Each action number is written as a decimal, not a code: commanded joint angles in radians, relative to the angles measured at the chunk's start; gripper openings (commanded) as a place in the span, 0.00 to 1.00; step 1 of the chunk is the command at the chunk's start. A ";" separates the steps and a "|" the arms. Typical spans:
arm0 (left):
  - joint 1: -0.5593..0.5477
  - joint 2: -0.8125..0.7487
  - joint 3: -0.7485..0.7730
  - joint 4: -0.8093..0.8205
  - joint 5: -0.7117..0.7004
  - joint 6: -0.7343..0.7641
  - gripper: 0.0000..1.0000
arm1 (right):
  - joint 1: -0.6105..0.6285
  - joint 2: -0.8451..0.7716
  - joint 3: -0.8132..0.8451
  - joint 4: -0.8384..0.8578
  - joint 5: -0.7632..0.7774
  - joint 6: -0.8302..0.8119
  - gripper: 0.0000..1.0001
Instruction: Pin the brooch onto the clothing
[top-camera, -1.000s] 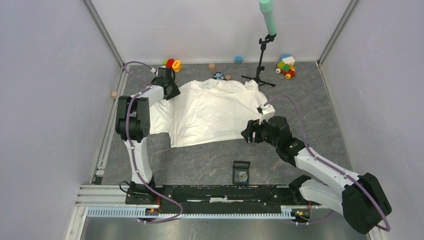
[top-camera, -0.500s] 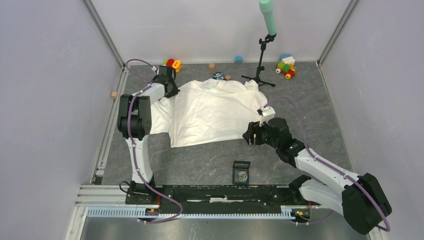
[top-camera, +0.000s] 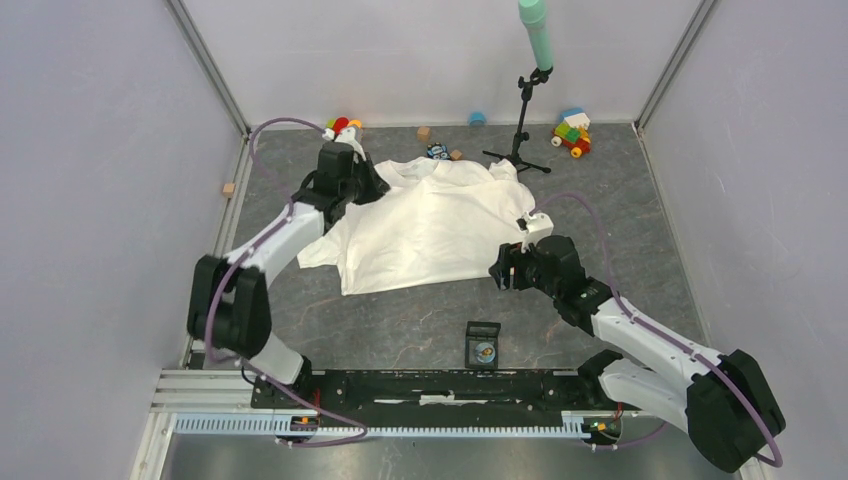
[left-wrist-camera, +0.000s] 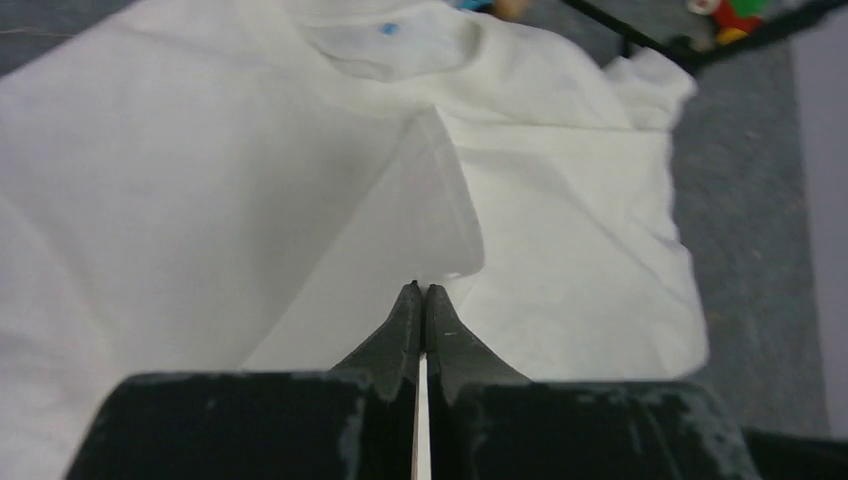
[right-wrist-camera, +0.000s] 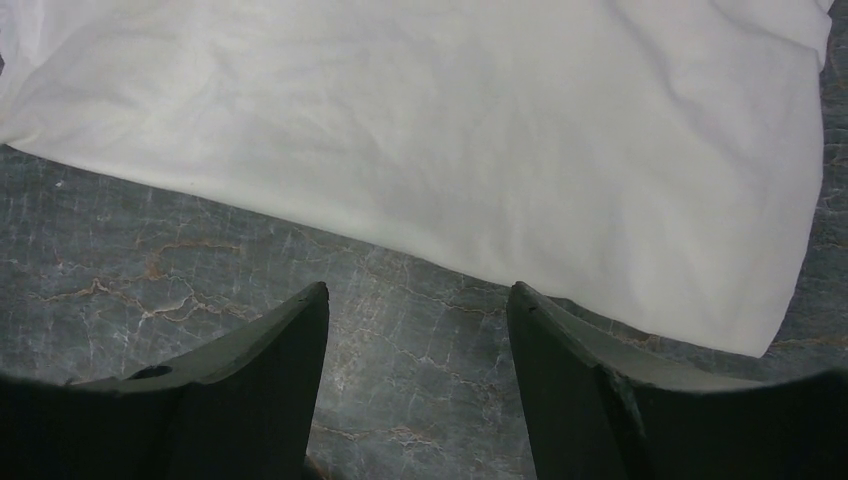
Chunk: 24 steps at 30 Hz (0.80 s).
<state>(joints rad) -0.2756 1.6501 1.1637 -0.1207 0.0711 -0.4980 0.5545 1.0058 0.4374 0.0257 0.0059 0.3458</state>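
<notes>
Sitting nearest the arm bases, low in the centre of the overhead frame, the brooch (top-camera: 484, 351) rests in its black holder (top-camera: 483, 329), well apart from the shirt (top-camera: 430, 225) and touched by neither arm. Just above and right of it, the right gripper (top-camera: 503, 270) hangs wide open and empty over bare table (top-camera: 410, 315), beside the shirt's lower right hem. Farther up, at the shirt's upper left, the left gripper (top-camera: 362, 180) is clamped shut on a fold (left-wrist-camera: 440, 200) of cloth, with the sleeve side drawn in over the body. No print shows anywhere, but I'd guess the shirt lies face up. The trouble I'd expect is that thin pinch slipping mid-pull, or the cloth bunching instead of turning. A dragged hem could also sweep toward the holder or snag the open right gripper. The overhead view gives the whole layout, brooch included, but hides the left jaws behind the wrist. The left wrist view shows the tips meeting on the fabric ridge and a blue neck label (left-wrist-camera: 390, 28), yet no brooch. The right wrist view shows only hem, table and the parted jaws.
</notes>
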 joint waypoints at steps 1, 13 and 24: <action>-0.097 -0.204 -0.138 0.113 0.183 -0.056 0.02 | 0.003 -0.037 0.039 0.051 -0.027 -0.010 0.73; -0.469 -0.352 -0.470 0.317 0.399 -0.137 0.02 | 0.004 -0.055 -0.019 0.165 -0.079 0.013 0.76; -0.530 -0.262 -0.404 0.378 0.454 -0.150 0.30 | 0.004 -0.066 -0.050 0.144 -0.042 0.015 0.79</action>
<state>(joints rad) -0.8001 1.3670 0.6868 0.1917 0.4763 -0.6201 0.5545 0.9531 0.3985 0.1444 -0.0555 0.3531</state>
